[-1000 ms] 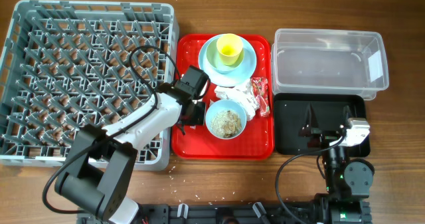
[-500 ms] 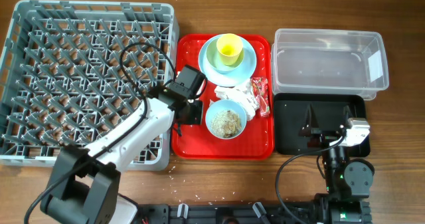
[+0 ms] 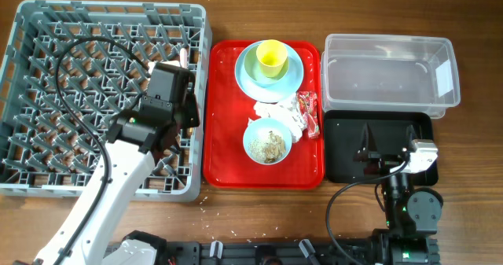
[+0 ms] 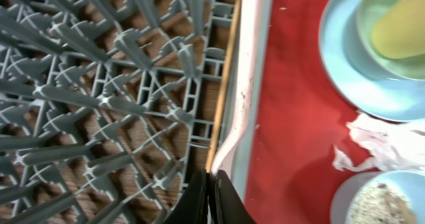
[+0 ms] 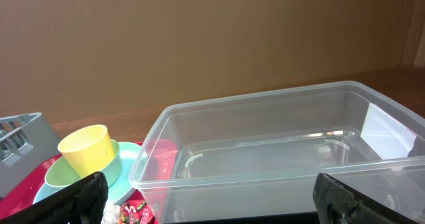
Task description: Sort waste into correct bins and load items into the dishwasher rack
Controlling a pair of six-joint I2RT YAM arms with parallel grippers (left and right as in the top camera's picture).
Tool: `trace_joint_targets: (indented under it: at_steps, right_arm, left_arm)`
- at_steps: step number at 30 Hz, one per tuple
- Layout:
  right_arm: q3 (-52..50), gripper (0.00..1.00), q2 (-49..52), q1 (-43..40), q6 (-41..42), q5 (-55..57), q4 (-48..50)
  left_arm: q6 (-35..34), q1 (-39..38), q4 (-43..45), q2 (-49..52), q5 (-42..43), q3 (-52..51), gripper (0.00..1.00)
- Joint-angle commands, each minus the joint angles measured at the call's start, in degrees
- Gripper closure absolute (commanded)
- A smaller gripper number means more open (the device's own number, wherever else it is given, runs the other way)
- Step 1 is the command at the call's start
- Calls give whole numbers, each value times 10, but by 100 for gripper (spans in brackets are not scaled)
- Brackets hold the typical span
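Fork pinched by left claw (image 4: 209,191) over rack (image 4: 99,84); right claw (image 5: 212,207) wide

— What is the left arm (image 3: 118,167) doing?
— It is stretching far out from the near edge, the left gripper (image 4: 210,196) pinching a white fork (image 4: 244,84), jaws pressed together.
— And the right arm (image 3: 409,202)?
— It is sitting folded by its base, the right gripper (image 3: 368,150) gaping wide.

The serving tray (image 3: 224,167) lies between rack (image 3: 110,8) and tub (image 3: 389,68).
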Motion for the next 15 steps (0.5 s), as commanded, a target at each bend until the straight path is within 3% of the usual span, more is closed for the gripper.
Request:
trace_joint_targets:
  at_steps: [1,15]
  right_arm:
    - [0,0,-2,-2,-9,-3,2]
    - [0,0,-2,-2,-9,-3,2]
  left_arm:
    - [13,6,3,35,-12,10,96]
    - [30,6,38,100,-61,10,96]
